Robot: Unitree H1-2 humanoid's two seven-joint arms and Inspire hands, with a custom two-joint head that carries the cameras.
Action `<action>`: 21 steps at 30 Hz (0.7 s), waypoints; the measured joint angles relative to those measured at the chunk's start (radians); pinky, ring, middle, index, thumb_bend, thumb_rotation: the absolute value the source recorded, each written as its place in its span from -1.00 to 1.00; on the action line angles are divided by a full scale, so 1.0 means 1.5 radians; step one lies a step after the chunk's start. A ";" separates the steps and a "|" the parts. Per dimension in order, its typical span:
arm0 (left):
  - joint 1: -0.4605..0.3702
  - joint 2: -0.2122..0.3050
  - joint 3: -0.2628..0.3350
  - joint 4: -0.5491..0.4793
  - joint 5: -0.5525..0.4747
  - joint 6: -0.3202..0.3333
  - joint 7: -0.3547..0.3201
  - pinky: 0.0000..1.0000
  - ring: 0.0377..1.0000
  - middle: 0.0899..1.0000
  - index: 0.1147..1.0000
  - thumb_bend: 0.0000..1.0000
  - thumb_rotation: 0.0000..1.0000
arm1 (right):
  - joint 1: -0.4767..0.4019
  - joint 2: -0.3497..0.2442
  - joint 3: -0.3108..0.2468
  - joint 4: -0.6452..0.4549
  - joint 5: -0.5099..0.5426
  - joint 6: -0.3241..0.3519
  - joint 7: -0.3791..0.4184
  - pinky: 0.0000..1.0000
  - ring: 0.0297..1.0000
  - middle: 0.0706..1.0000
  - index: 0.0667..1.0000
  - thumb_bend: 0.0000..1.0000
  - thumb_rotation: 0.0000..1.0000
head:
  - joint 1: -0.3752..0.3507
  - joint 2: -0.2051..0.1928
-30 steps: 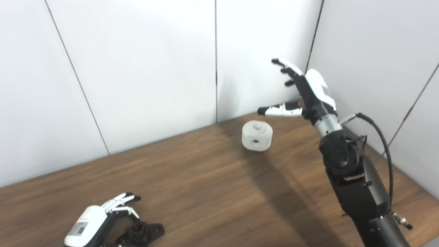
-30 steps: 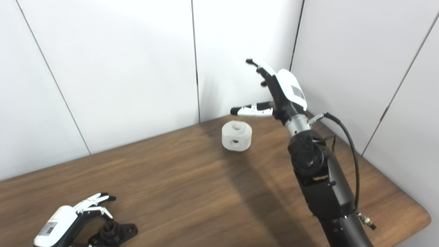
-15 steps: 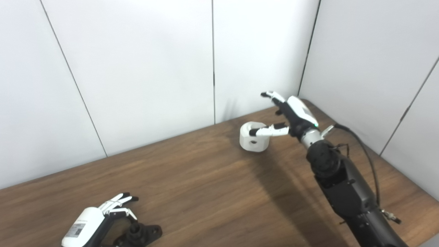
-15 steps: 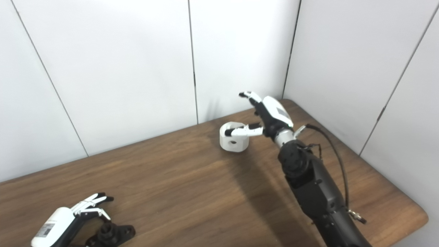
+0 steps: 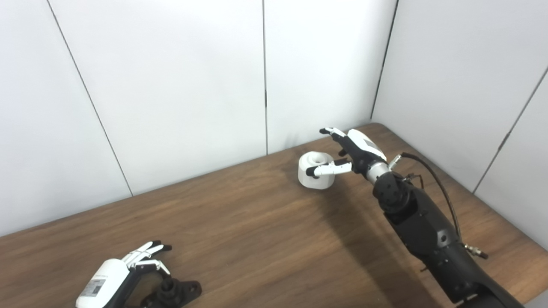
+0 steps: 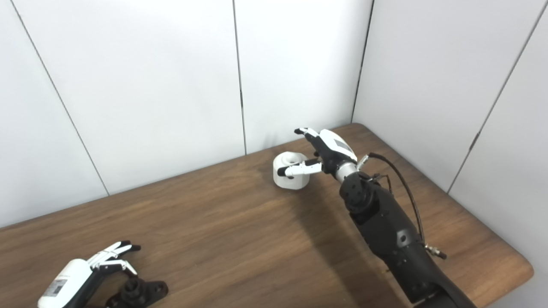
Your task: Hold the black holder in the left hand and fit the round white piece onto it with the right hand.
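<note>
The right hand (image 5: 352,150) is spread wide at the far side of the worktop (image 5: 265,231), thumb lying across the near face of the round white piece (image 5: 314,170) and the fingers arched past its far side, nothing clamped yet. The piece sits upright, its bore pointing up. The left hand (image 5: 114,278), also spread and holding nothing, hovers just beside the black holder (image 5: 175,293), well apart at the near left edge.
</note>
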 measured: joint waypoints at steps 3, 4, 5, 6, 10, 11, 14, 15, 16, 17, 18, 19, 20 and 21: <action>0.000 0.000 -0.001 0.000 0.000 0.000 0.001 0.76 0.85 0.72 -0.17 0.05 -0.89 | -0.001 0.000 0.001 0.011 0.007 -0.002 0.000 0.49 0.84 0.94 0.86 0.90 0.07 | 0.001 0.001; 0.000 0.000 -0.001 0.000 0.000 0.000 0.001 0.75 0.84 0.71 -0.17 0.05 -0.89 | -0.001 0.000 0.001 0.015 0.008 -0.003 0.000 0.48 0.83 0.94 0.85 0.90 0.06 | 0.002 0.001; 0.000 0.001 -0.001 -0.001 0.000 0.000 0.001 0.74 0.83 0.70 -0.17 0.05 -0.89 | -0.001 0.000 0.002 0.020 0.009 -0.003 0.000 0.47 0.83 0.93 0.85 0.90 0.03 | 0.002 0.001; 0.000 0.001 0.000 -0.001 0.000 0.000 0.001 0.74 0.83 0.70 -0.17 0.05 -0.89 | -0.001 0.000 0.002 0.022 0.009 -0.003 0.000 0.46 0.82 0.93 0.85 0.90 0.00 | 0.004 0.002; 0.004 0.005 0.000 -0.005 0.000 0.000 0.004 0.74 0.83 0.69 -0.16 0.05 -0.89 | 0.000 0.000 0.006 0.023 0.009 -0.006 -0.001 0.45 0.81 0.91 0.82 0.90 -0.10 | 0.005 0.002; 0.005 0.006 0.000 -0.006 0.000 0.000 0.004 0.74 0.83 0.69 -0.16 0.05 -0.89 | 0.000 0.000 0.007 0.024 0.009 -0.007 -0.001 0.44 0.80 0.91 0.81 0.90 -0.12 | 0.004 0.002; 0.006 0.008 0.001 -0.007 0.000 0.000 0.004 0.75 0.84 0.69 -0.16 0.05 -0.90 | 0.000 0.000 0.009 0.033 0.008 -0.007 -0.002 0.41 0.79 0.90 0.80 0.91 -0.12 | 0.005 0.004; 0.006 0.009 0.001 -0.007 0.000 0.000 0.004 0.75 0.84 0.70 -0.16 0.05 -0.90 | 0.000 0.000 0.010 0.037 0.008 -0.007 -0.002 0.42 0.79 0.90 0.79 0.92 -0.12 | 0.006 0.005; 0.006 0.009 0.001 -0.008 0.000 0.000 0.004 0.75 0.83 0.70 -0.16 0.05 -0.90 | 0.000 0.000 0.011 0.041 0.007 -0.007 -0.002 0.43 0.80 0.90 0.79 0.92 -0.13 | 0.008 0.005; 0.006 0.009 0.001 -0.008 0.000 0.000 0.004 0.76 0.83 0.70 -0.16 0.05 -0.90 | 0.000 0.000 0.013 0.046 0.007 -0.007 -0.002 0.44 0.80 0.90 0.78 0.91 -0.14 | 0.009 0.006; 0.007 0.010 0.001 -0.009 0.000 0.000 0.004 0.76 0.83 0.70 -0.16 0.05 -0.90 | 0.000 0.000 0.014 0.049 0.008 -0.008 -0.002 0.44 0.80 0.90 0.78 0.91 -0.14 | 0.009 0.006; 0.007 0.010 0.001 -0.009 0.000 0.000 0.004 0.76 0.83 0.70 -0.16 0.05 -0.89 | 0.000 0.000 0.014 0.051 0.008 -0.008 -0.002 0.44 0.81 0.89 0.78 0.91 -0.14 | 0.009 0.007; 0.008 0.010 0.002 -0.010 0.000 0.000 0.004 0.77 0.82 0.69 -0.16 0.05 -0.89 | -0.001 0.000 0.015 0.053 0.008 -0.010 -0.002 0.44 0.81 0.89 0.77 0.91 -0.14 | 0.009 0.007; 0.008 0.011 0.003 -0.011 0.000 0.000 0.004 0.77 0.82 0.69 -0.16 0.05 -0.90 | -0.001 0.000 0.015 0.057 0.008 -0.012 -0.002 0.44 0.80 0.89 0.77 0.91 -0.14 | 0.009 0.007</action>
